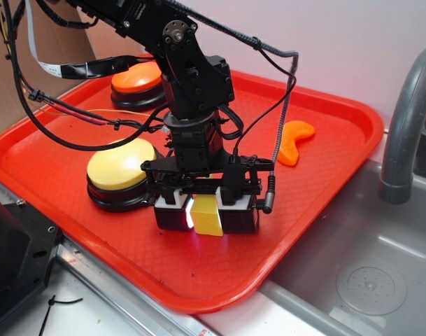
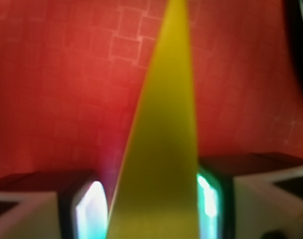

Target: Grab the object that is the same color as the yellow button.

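Observation:
The object, a small yellow wedge [image 1: 207, 215], stands between the two black-and-white fingers of my gripper [image 1: 206, 218] low over the red tray [image 1: 317, 210]. In the wrist view the wedge [image 2: 163, 144] fills the gap, its thin point reaching away from me. The glowing pads [image 2: 209, 199] press against its sides, so the gripper is shut on it. The yellow button [image 1: 118, 169], a pale dome on a black base, sits just left of the gripper.
An orange-topped button [image 1: 136, 80] stands at the tray's back behind the arm. An orange crescent slice [image 1: 294, 140] lies at the tray's right. Right of the tray is a grey sink [image 1: 370, 276] with a faucet [image 1: 403, 126].

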Available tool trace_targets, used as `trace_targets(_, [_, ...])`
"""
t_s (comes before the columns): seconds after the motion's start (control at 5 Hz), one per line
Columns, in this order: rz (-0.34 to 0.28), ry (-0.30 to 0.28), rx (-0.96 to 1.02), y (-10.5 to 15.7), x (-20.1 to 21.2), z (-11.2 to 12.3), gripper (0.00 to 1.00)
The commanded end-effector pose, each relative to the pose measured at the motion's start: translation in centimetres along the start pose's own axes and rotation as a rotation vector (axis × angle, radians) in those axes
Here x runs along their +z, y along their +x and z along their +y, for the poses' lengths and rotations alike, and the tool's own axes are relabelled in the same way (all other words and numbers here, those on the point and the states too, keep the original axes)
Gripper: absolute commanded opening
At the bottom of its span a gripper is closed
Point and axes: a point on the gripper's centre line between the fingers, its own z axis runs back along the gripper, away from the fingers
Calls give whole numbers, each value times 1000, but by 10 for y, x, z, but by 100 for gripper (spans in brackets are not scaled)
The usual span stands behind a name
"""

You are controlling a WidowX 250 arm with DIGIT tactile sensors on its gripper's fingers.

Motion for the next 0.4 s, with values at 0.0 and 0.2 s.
trace_targets(0.0, [-82, -24, -288, 18, 46, 6, 0])
trace_targets(0.2, [-149, 46, -483, 32, 99, 19, 0])
